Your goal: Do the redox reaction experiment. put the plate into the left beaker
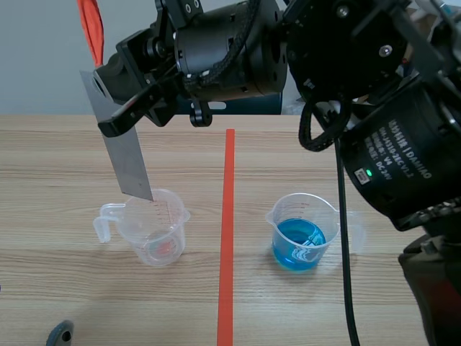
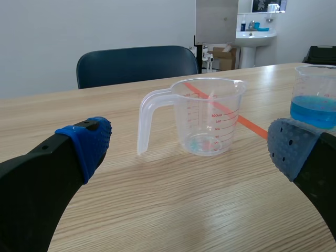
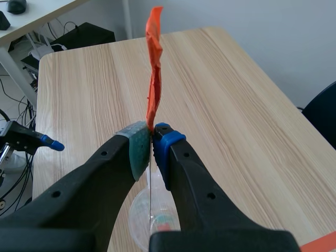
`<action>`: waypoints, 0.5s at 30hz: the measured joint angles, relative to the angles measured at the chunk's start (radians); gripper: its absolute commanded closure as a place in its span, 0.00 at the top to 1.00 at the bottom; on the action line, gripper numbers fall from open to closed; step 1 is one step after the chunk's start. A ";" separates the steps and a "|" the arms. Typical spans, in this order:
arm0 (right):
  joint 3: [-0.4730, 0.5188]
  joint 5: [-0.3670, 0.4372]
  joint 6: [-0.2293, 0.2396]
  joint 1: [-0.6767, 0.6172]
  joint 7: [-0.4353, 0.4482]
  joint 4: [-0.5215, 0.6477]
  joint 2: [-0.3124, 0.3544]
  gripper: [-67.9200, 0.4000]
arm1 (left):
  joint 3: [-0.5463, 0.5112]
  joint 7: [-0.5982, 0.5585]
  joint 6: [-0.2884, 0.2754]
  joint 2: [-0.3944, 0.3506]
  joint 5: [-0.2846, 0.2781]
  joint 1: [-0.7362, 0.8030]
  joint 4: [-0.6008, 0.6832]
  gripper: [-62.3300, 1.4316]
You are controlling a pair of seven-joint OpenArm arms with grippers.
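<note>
While my right pincer [image 3: 152, 149] clamps the grey plate [image 1: 126, 158] nearly upright, its lower edge hangs well above the left beaker's [image 1: 155, 234] rim; my left pincer [image 2: 189, 147] stands open, low, facing that beaker.

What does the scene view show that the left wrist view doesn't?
Scene view only: the plate, with an orange strip at its top, pinched in the right gripper and hanging over the left beaker.

Left wrist view only: both fingers of the left gripper, open and low near the table, plus a sink behind the table.

Both: the left beaker with no plate in it yet, the blue beaker, the tape line and a chair.
</note>
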 measured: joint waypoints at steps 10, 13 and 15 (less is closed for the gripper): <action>0.113 0.039 0.000 0.000 -0.040 0.001 0.002 0.02 | 0.000 0.000 0.000 0.000 0.000 0.000 0.000 1.00; 0.130 0.100 0.000 0.000 -0.040 0.001 0.033 0.02 | 0.000 0.000 0.000 0.000 0.000 0.000 0.000 1.00; 0.137 0.127 0.001 0.000 -0.040 0.001 0.064 0.02 | 0.000 0.000 0.000 0.000 0.000 0.000 0.000 1.00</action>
